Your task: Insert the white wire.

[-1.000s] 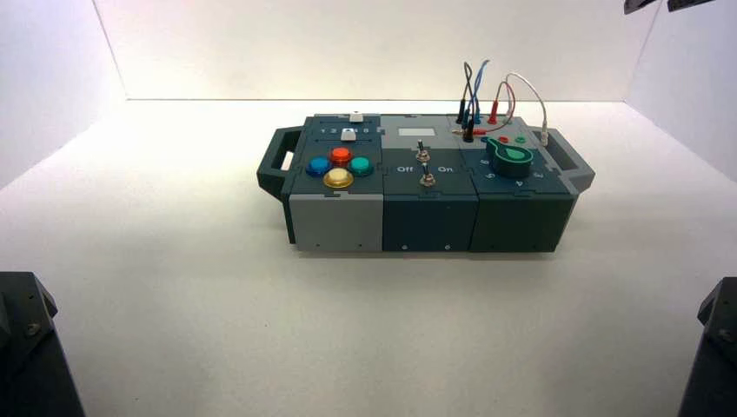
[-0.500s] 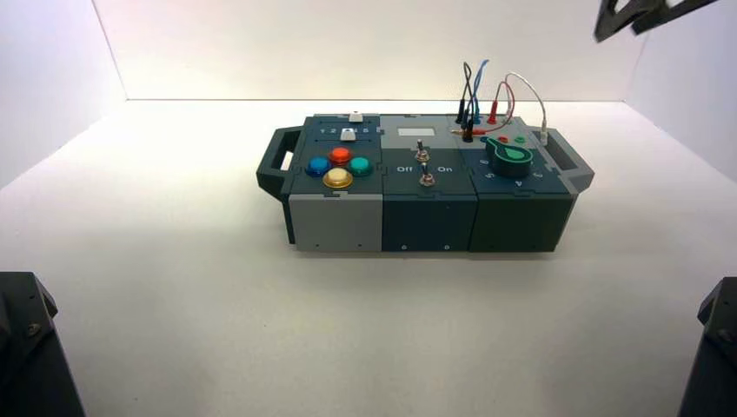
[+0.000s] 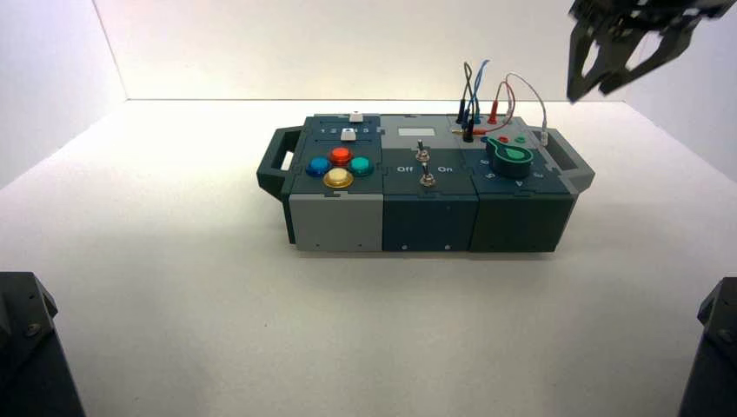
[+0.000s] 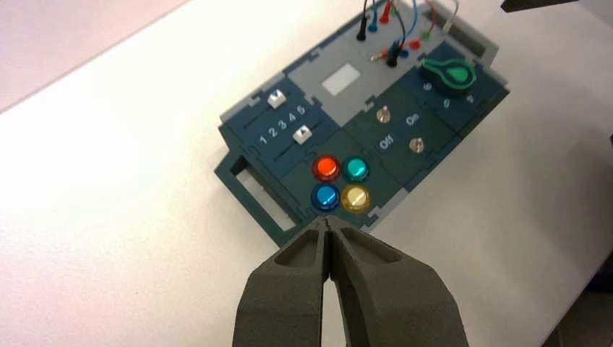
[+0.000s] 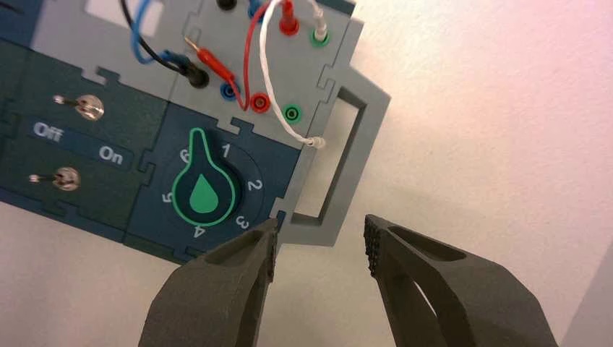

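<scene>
The white wire point(image 5: 266, 87) loops up from a whitish plug seated in a green socket point(image 5: 319, 33) at the box's far right corner. Its free tip point(image 5: 312, 142) lies loose on the grey panel by the right handle, close to an empty green socket point(image 5: 291, 113). The wire also shows in the high view point(image 3: 532, 94) and the left wrist view point(image 4: 451, 16). My right gripper point(image 3: 593, 87) is open and empty, high above and to the right of the box's right end; it also shows in its own wrist view point(image 5: 319, 238). My left gripper point(image 4: 329, 224) is shut and empty, held back from the box's button end.
The box point(image 3: 426, 217) stands mid-table. Red point(image 5: 249, 54), blue point(image 5: 137, 43) and black point(image 5: 155, 54) leads crowd the sockets beside the white wire. A green knob point(image 5: 204, 191), two toggle switches point(image 3: 422, 155), several coloured buttons point(image 3: 339, 165) and two sliders point(image 3: 349, 134) lie to the left.
My right gripper has come down and leftward from the top right corner of the high view and now shows fully, open. The box and wires have not moved.
</scene>
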`<move>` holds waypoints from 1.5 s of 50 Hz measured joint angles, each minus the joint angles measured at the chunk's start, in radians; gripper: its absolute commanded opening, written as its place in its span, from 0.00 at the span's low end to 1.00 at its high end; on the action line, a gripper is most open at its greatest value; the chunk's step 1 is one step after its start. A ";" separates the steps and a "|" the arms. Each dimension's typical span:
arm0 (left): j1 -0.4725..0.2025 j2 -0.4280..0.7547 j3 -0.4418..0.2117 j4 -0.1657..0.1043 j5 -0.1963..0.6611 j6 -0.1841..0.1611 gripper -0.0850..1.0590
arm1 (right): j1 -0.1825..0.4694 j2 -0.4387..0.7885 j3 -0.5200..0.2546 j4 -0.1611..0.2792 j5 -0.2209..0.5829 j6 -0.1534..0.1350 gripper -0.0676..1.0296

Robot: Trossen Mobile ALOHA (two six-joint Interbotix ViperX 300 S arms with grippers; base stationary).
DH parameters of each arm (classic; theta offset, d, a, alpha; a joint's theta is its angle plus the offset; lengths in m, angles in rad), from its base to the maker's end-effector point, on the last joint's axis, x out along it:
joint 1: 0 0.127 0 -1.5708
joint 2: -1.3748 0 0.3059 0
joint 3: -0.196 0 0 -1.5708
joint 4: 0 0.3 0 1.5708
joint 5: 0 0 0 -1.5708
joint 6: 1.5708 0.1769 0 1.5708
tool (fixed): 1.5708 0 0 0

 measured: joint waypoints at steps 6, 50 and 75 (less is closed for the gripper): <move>0.002 0.028 0.000 0.000 -0.011 0.006 0.05 | 0.002 0.035 -0.017 0.000 -0.002 -0.002 0.64; -0.035 0.061 0.052 -0.006 -0.120 0.069 0.05 | 0.002 0.264 -0.161 -0.029 0.003 -0.012 0.59; -0.035 0.091 0.051 -0.018 -0.120 0.069 0.05 | 0.002 0.298 -0.163 -0.032 -0.038 -0.012 0.31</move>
